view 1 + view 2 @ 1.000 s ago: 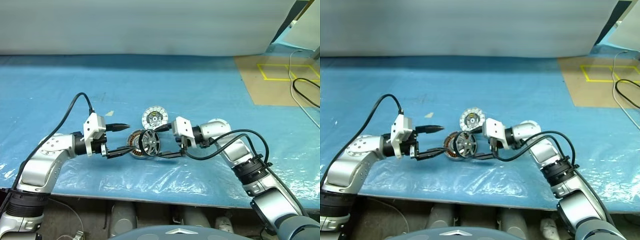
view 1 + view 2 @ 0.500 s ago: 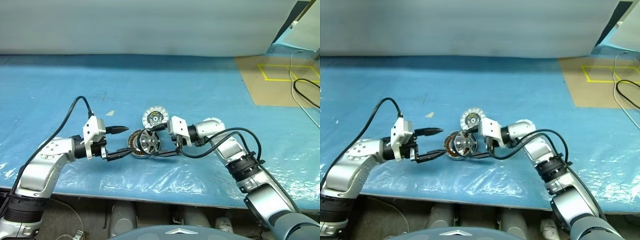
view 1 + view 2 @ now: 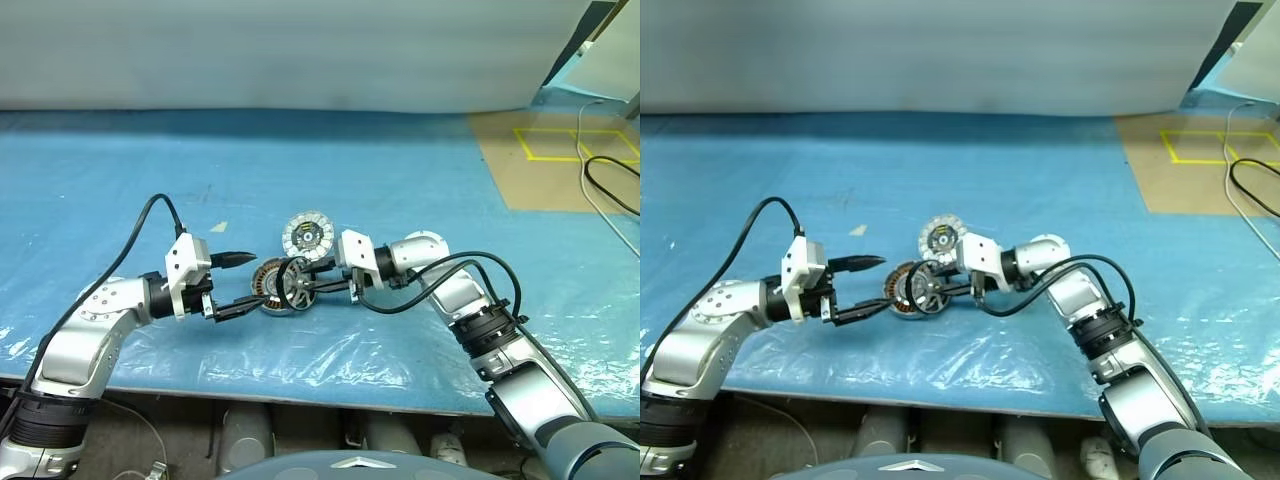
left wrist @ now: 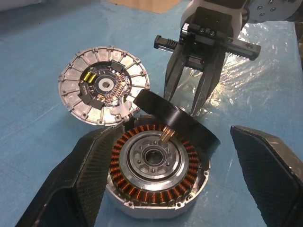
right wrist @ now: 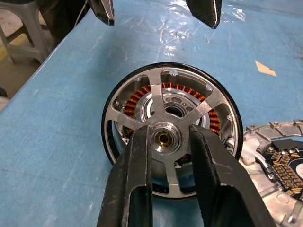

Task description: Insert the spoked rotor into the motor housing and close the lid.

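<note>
The spoked rotor (image 5: 208, 101), a black-rimmed wheel with silver spokes, stands on edge and leans against the right side of the motor housing (image 4: 151, 158). The housing is a grey-rimmed disc lined with copper windings, lying flat on the blue sheet. My right gripper (image 5: 166, 137) is shut on the rotor's hub, one finger on each side. The lid (image 3: 308, 234), a silver-white segmented disc with a circuit board at its centre, lies flat just behind them. My left gripper (image 3: 238, 283) is open and level, with its fingers flanking the housing's near side without touching it.
The table is covered by a blue sheet (image 3: 420, 180), with crinkled clear film (image 3: 330, 350) along the front edge. A brown board with yellow tape (image 3: 560, 150) and a black cable (image 3: 610, 185) lie at the back right. A small paper scrap (image 3: 218, 227) lies behind my left gripper.
My right gripper's fingers have closed from wide open onto the rotor's hub. The rotor has shifted slightly toward the housing. My left arm has stayed still.
</note>
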You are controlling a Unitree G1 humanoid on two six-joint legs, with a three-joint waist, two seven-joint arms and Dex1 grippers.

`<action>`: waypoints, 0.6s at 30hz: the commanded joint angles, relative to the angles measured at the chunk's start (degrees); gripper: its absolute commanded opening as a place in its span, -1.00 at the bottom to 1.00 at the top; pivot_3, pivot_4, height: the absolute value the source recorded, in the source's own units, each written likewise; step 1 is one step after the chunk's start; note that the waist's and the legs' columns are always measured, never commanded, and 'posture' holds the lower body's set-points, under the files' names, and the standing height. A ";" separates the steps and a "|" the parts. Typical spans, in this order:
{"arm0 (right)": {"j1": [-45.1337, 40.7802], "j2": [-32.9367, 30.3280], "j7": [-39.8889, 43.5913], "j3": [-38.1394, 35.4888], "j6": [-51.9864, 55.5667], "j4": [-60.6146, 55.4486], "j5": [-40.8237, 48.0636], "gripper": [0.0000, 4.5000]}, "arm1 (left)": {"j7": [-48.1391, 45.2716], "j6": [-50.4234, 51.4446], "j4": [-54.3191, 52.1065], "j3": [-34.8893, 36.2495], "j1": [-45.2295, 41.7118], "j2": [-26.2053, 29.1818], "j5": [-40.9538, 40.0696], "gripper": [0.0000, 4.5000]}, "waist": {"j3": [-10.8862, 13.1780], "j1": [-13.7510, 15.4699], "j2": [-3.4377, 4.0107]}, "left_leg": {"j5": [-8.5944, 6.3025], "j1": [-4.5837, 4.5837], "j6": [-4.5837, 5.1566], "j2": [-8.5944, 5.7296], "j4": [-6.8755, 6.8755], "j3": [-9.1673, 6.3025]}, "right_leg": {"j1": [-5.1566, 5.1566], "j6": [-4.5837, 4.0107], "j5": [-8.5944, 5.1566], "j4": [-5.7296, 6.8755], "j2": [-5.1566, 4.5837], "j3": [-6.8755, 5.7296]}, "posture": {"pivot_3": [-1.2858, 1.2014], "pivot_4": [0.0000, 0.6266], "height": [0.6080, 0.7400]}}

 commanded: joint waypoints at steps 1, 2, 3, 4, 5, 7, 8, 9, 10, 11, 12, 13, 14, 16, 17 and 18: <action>-2.75 0.19 0.55 -0.97 -0.29 -0.67 0.43 -0.67 | 0.51 -1.33 -0.21 0.07 -0.32 -0.49 0.32 0.84 | 0.00 0.00 0.00 | 0.00 -0.01 0.00 0.00 0.00 0.00 | 0.00 0.00 0.00 0.00 0.00 0.00 | 0.03 -0.52 1.00; -3.34 0.21 0.81 -1.19 0.43 -0.90 0.85 -0.67 | 0.62 -1.43 -0.21 -0.02 -0.35 -0.62 0.39 0.84 | 0.00 0.01 0.00 | 0.00 -0.01 0.00 0.00 0.00 0.00 | 0.00 0.00 0.00 0.00 0.00 0.00 | 0.03 -0.52 1.00; -3.92 0.20 1.05 -1.34 0.65 -1.04 1.06 -0.67 | 0.73 -1.56 -0.14 -0.09 -0.36 -0.75 0.48 0.84 | 0.00 0.03 0.00 | 0.00 -0.01 0.00 -0.01 0.00 0.00 | 0.00 0.00 0.00 0.00 0.00 0.00 | 0.03 -0.52 1.00; -4.37 0.07 1.35 -1.36 0.75 -1.21 1.12 -0.67 | 0.83 -1.68 -0.07 -0.17 -0.35 -0.85 0.57 0.84 | 0.00 0.04 0.00 | 0.00 -0.01 0.00 0.00 0.00 0.00 | 0.00 0.00 0.00 0.00 0.00 0.00 | 0.03 -0.52 1.00; -4.73 -0.13 1.89 -1.39 1.21 -1.66 1.42 -0.67 | 0.93 -1.84 0.00 -0.20 -0.32 -0.98 0.63 0.84 | 0.00 0.04 0.00 | 0.00 -0.02 0.00 0.00 0.00 0.00 | 0.00 0.00 0.00 0.00 0.00 0.00 | 0.03 -0.52 1.00; -5.32 -0.59 2.87 -1.40 2.08 -2.70 1.87 -0.67 | 1.10 -1.95 -0.01 -0.16 -0.22 -1.23 0.65 0.84 | 0.00 0.05 0.00 | 0.00 -0.02 0.00 0.00 0.00 0.00 | 0.00 0.00 0.00 -0.01 0.00 0.00 | 0.03 -0.52 1.00; -5.54 -1.01 3.65 -1.34 2.48 -3.41 2.12 -0.67 | 1.16 -1.96 -0.05 -0.16 -0.17 -1.32 0.66 0.84 | 0.00 0.06 0.00 | 0.00 -0.02 0.00 0.00 0.00 0.00 | 0.00 0.00 0.00 -0.01 0.00 0.00 | 0.03 -0.52 1.00; -5.72 -1.37 4.23 -1.37 2.98 -4.11 2.37 -0.67 | 1.19 -2.01 -0.02 -0.17 -0.14 -1.39 0.68 0.84 | 0.00 0.07 0.00 | 0.00 -0.03 0.00 -0.01 0.00 0.00 | -0.01 0.00 0.00 -0.01 0.00 0.00 | 0.03 -0.52 1.00; -5.89 -1.81 4.90 -1.38 3.68 -4.94 2.68 -0.67 | 1.17 -2.17 0.11 -0.20 -0.07 -1.46 0.77 0.84 | 0.00 0.10 0.00 | 0.00 -0.04 0.00 -0.01 0.00 0.00 | -0.01 0.00 0.00 -0.01 0.00 0.00 | 0.03 -0.52 1.00; -6.00 -2.29 5.71 -1.34 4.57 -5.73 3.13 -0.67 | 1.13 -2.37 0.32 -0.22 -0.04 -1.50 0.86 0.84 | 0.00 0.12 0.00 | 0.00 -0.04 0.00 -0.01 0.00 0.00 | 0.00 0.00 0.00 -0.02 0.00 0.00 | 0.03 -0.52 1.00; -6.07 -2.77 6.42 -1.25 5.38 -6.33 3.47 -0.67 | 1.13 -2.51 0.48 -0.25 -0.05 -1.53 0.92 0.84 | 0.00 0.12 0.00 | 0.00 -0.04 0.00 -0.01 0.00 0.00 | -0.01 0.00 0.00 -0.01 0.00 0.00 | 0.03 -0.52 1.00; -6.09 -3.35 7.28 -1.10 5.95 -6.84 3.72 -0.67 | 1.14 -2.65 0.67 -0.27 -0.13 -1.58 0.98 0.84 | 0.00 0.12 0.00 | 0.00 -0.04 0.01 -0.01 0.00 0.00 | 0.00 0.00 0.00 -0.01 0.00 0.00 | 0.03 -0.52 1.00; -6.12 -3.69 7.70 -1.02 5.99 -7.05 3.67 -0.67 | 1.16 -2.74 0.82 -0.30 -0.23 -1.63 1.01 0.84 | 0.00 0.12 0.00 | -0.01 -0.03 0.02 0.00 0.00 0.00 | 0.00 0.00 0.00 -0.01 0.00 0.00 | 0.03 -0.52 1.00; -6.67 -3.36 7.66 -1.11 5.57 -6.55 3.46 -0.67 | 1.21 -2.92 1.12 -0.28 -0.44 -1.77 1.04 0.84 | 0.00 0.11 0.00 | -0.01 -0.02 0.02 0.00 0.01 0.00 | 0.00 0.00 0.00 0.00 0.00 0.00 | 0.03 -0.52 1.00; -7.27 -2.71 7.24 -1.18 5.21 -6.02 3.34 -0.67 | 1.33 -2.97 1.21 -0.17 -0.51 -1.93 0.92 0.84 | 0.00 0.08 0.00 | -0.02 -0.02 0.03 0.00 0.01 0.00 | 0.00 0.00 0.00 0.00 0.00 0.00 | 0.03 -0.52 1.00; -8.01 -1.95 6.82 -1.14 5.11 -5.38 3.18 -0.67 | 1.44 -2.94 1.28 -0.03 -0.58 -2.05 0.75 0.84 | 0.00 -0.02 0.00 | -0.01 -0.02 0.02 0.00 0.01 0.00 | 0.00 0.00 0.00 0.00 0.00 0.00 | 0.03 -0.52 1.00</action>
